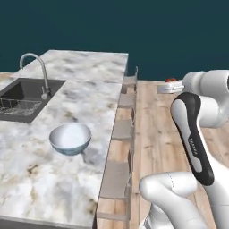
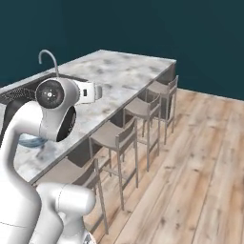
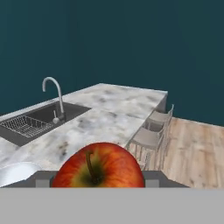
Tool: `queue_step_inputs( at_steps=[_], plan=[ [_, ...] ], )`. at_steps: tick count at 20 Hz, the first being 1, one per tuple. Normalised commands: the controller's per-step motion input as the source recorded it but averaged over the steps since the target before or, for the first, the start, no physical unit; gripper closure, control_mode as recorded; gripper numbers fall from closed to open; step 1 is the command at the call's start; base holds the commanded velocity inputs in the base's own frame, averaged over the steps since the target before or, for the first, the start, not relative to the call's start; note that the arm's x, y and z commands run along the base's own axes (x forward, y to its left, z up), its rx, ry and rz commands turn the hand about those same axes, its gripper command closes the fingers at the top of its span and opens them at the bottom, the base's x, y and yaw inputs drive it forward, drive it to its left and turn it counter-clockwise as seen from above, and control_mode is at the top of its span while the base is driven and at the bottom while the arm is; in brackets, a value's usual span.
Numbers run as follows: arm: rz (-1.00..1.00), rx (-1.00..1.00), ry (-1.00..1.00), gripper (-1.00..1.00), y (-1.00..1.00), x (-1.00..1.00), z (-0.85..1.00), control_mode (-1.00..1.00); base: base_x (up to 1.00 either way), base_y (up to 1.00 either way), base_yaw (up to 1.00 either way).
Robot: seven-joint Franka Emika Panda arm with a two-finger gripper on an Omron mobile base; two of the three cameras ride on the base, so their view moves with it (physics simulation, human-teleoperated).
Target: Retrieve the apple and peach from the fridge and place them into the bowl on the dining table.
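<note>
A red apple (image 3: 99, 166) with a yellowish patch and a dark stem sits between my fingertips, and my gripper (image 3: 99, 178) is shut on it. In the left base view the gripper (image 1: 169, 85) hangs over the wooden floor, right of the dining table (image 1: 85, 76), with a sliver of the apple (image 1: 171, 80) showing. The pale glossy bowl (image 1: 70, 138) stands empty on the marble top, to the gripper's left and nearer the base. Its rim also shows in the hand view as the bowl (image 3: 17, 173). The peach and the fridge are out of view.
A dark sink (image 1: 22, 96) with a curved faucet (image 1: 40, 71) and a wire rack is set into the table's left part. Grey stools (image 2: 121, 138) line the table's right edge. Wooden floor (image 2: 200, 171) stretches to the right, with a dark teal wall behind.
</note>
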Motion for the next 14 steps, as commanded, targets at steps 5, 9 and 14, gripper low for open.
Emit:
queue_step_inputs(
  at_steps=[5,9,14],
  plan=[
    [0.0,0.0,0.0,1.0,0.0,0.0,0.0,1.0,0.78,-0.07,0.47],
    [0.0,0.0,0.0,1.0,0.0,0.0,0.0,1.0,0.71,-0.01,0.47],
    [0.0,0.0,0.0,1.0,0.0,0.0,0.0,1.0,0.64,0.0,0.43]
  ],
)
